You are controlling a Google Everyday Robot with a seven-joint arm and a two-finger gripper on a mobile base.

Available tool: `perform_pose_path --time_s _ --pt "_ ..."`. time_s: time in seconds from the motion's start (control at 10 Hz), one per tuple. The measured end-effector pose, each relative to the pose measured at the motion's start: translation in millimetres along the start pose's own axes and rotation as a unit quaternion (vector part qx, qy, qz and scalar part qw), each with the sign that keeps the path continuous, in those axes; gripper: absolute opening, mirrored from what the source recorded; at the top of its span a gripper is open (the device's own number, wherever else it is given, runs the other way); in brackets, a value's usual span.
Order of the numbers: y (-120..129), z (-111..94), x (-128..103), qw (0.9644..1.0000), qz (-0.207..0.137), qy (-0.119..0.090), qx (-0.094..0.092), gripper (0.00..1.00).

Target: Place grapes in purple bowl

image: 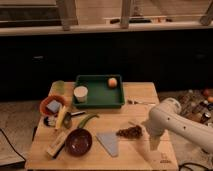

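A wooden tabletop point(131, 159) is seen from above and in front, with a white robot arm reaching in from the right. Nearest, the claw point(154, 142) hangs low over the right front part of the tabletop; whether it is spread or pressed together cannot be told.

Just to the claw's left lie the grapes point(130, 132), a small dark knobbly bunch resting on the tabletop. Its long axis runs left to right, so one end points toward the claw. Farther left of the claw, past a pale blue-grey triangular cloth point(109, 143), sits the purple bowl point(79, 142), upright and apparently empty (its inside shows only a gloss). The grapes lie between claw and bowl, so the carry would likely run leftward.

Farther back and left of the claw, an orange bowl point(44, 103) holds a blue thing. Farthest, a green tray point(100, 98) holds a white cup point(80, 93) and an orange round fruit point(113, 82).
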Motion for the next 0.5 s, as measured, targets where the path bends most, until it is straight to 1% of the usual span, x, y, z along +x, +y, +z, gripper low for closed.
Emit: perform_pose_path --time_s 0.1,0.5 --pt "-1.7 3.7 -2.0 1.0 -0.003 -0.005 -0.001 0.8" --pt "-6.5 11.8 -1.3 0.9998 -0.008 -0.016 -0.004 0.8"
